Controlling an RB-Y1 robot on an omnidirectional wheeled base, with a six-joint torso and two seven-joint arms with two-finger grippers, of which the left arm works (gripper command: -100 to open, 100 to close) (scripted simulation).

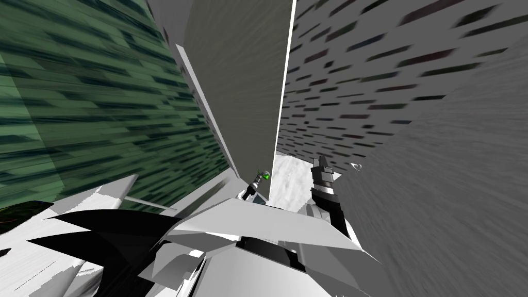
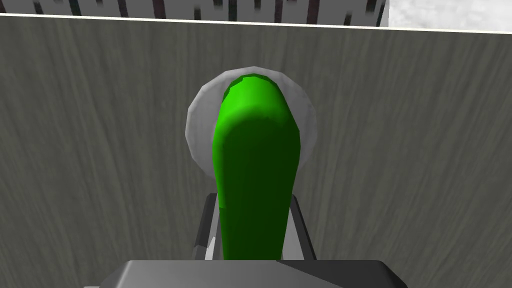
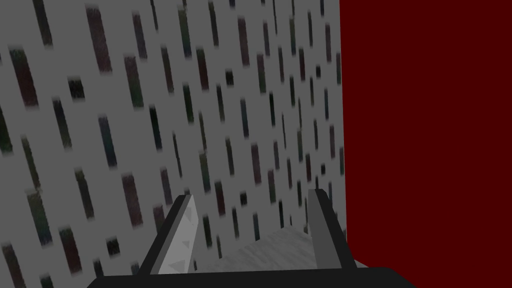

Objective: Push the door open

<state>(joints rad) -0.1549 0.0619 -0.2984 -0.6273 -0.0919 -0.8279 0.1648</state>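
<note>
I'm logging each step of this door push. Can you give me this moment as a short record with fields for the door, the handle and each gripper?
door: grey grained panel with a white edge
handle: green lever on a round light grey plate
left gripper: shut on the green lever, fingers pressing its sides
right gripper: open, holding nothing, raised to the right of the door's edge

Narrow doorway inside a house: grey door (image 1: pixel 237 77) with green lever handle (image 2: pixel 255 165), between dash-patterned grey wall (image 1: pixel 386 67) and green wall (image 1: pixel 93 103).
</note>
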